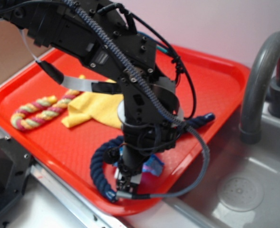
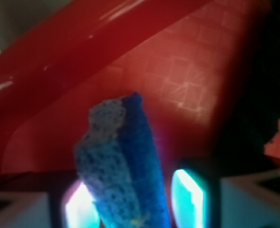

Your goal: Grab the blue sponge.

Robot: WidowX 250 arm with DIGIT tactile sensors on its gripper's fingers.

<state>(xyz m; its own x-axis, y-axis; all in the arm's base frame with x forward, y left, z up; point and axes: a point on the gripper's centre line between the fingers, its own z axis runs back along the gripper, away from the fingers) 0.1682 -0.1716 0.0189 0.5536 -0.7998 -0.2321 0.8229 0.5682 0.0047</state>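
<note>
Closest to the wrist lens, the blue sponge (image 2: 123, 166) stands on edge between the two pale fingers (image 2: 189, 194), which press against its sides; its ragged top pokes up toward twelve o'clock, paler and porous on the left face, deeper blue on the right. Behind it runs the waffle-patterned floor of the red tray (image 2: 178, 80), with the raised rim sweeping across at ten o'clock. A dark blurred mass at three o'clock is too soft to name.

From where the room camera stands, the gripper (image 1: 125, 183) points down near the tray's front edge at about six o'clock, narrowed around the sponge (image 1: 154, 167), a sliver of which shows just right of the wrist. A navy rope (image 1: 99, 164) curls around the gripper's left side and trails off toward three o'clock. Also in the tray (image 1: 216, 90) are a yellow cloth (image 1: 92, 110) near the centre and a pink-and-yellow twisted rope (image 1: 37, 113) at nine o'clock, well apart from the claw. Whether the sponge touches the tray floor, I cannot tell.

Beside the tray, at four o'clock, sits a steel sink (image 1: 246, 185) with a grey faucet (image 1: 261, 76) arching over it.
</note>
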